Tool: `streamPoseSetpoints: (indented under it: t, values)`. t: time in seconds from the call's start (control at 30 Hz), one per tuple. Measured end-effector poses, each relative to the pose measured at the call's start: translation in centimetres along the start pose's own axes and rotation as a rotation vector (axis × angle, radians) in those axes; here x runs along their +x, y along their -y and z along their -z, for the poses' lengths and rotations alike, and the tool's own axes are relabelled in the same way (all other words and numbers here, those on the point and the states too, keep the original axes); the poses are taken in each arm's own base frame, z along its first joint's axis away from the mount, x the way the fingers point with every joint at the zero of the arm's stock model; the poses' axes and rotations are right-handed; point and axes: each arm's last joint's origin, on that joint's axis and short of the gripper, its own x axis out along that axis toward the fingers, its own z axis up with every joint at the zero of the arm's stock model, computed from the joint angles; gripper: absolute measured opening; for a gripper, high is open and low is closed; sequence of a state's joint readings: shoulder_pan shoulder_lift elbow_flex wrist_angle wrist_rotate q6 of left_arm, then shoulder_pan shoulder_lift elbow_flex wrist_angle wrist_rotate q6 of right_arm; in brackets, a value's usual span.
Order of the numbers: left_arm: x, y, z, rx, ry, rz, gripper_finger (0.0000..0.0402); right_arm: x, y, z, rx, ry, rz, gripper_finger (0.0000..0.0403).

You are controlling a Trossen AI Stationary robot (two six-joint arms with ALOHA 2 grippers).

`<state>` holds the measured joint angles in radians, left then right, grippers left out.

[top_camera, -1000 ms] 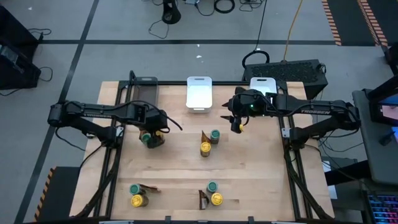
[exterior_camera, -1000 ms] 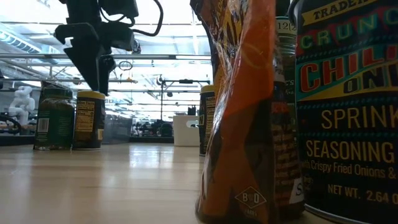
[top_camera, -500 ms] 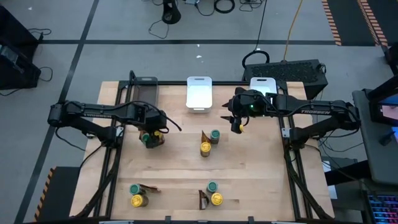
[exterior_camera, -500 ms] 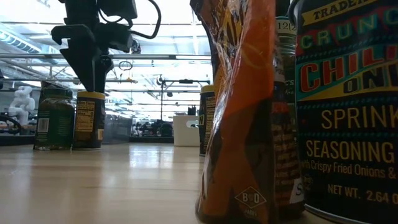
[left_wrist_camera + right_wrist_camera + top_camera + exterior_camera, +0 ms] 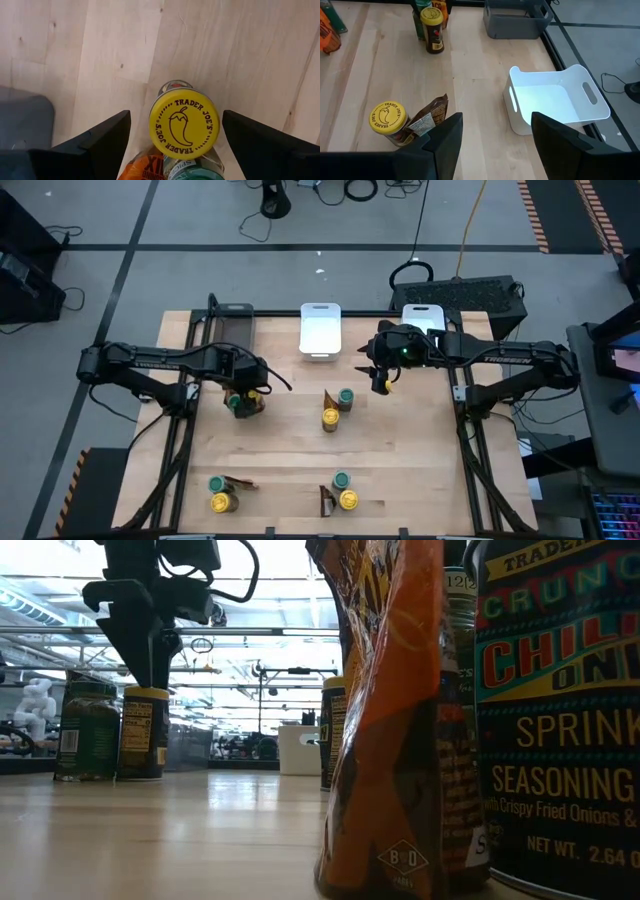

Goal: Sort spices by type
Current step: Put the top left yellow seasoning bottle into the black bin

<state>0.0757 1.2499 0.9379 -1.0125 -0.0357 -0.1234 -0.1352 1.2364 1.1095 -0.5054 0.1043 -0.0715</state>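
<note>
Left wrist view gives me my best read: my left pincer [image 5: 172, 137] is spread wide, a dark finger on each side of the yellow-lidded Trader Joe's jar [image 5: 183, 123], neither finger touching it. That jar stands upright on the worktop [image 5: 115, 45] in the left cluster, pressed close to a green-lidded jar [image 5: 192, 170] and an orange packet [image 5: 145, 169], both just showing at the frame's edge. The dark tray [image 5: 22, 122] sits nearby at the worktop's rear left.

In the high view the left pincer [image 5: 243, 395] hangs right over that cluster, while my right pincer [image 5: 381, 376] hovers apart near the white tray [image 5: 321, 330], released and holding nothing. Other groups stand in the middle and along the front edge.

I judge the step in hand is grasping the yellow jar. To do it well I want the lid centred between the fingers, then a straight descent so the pads meet the glass body below the lid, not the lid rim. The neighbours are tight against it, so a tilted approach could tip the green jar or drag the packet. I'd close slowly and lift vertically before travelling.
</note>
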Motion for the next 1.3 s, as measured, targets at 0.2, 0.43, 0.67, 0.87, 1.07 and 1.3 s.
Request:
streamPoseSetpoints:
  t: [0.2, 0.43, 0.67, 0.87, 1.07, 1.3]
  values:
    - [0.0, 0.0, 0.0, -0.001, 0.000, 0.004, 0.0320, 0.0, 0.0, 0.0, 0.000, 0.000, 0.000, 0.0219]
    - [0.0, 0.0, 0.2, 0.000, -0.023, 0.007, 0.0320, 0.0, 0.0, 0.0, -0.001, -0.002, 0.000, 0.0219]
    - [0.1, 0.1, 0.2, 0.000, -0.023, 0.033, 0.0320, 0.0, 0.0, 0.0, -0.001, -0.002, 0.000, 0.0219]
    - [1.6, 0.3, -0.1, 0.005, -0.048, 0.030, 0.0320, 0.0, 0.0, 0.0, 0.000, -0.002, 0.001, 0.0219]
    - [2.4, 0.4, -0.2, 0.007, -0.084, 0.026, 0.0320, 0.0, 0.0, 0.0, 0.000, -0.002, 0.001, 0.0219]
    - [2.4, 0.4, -0.2, 0.008, -0.086, 0.025, 0.0320, 0.0, 0.0, 0.0, 0.002, -0.002, 0.001, 0.0219]
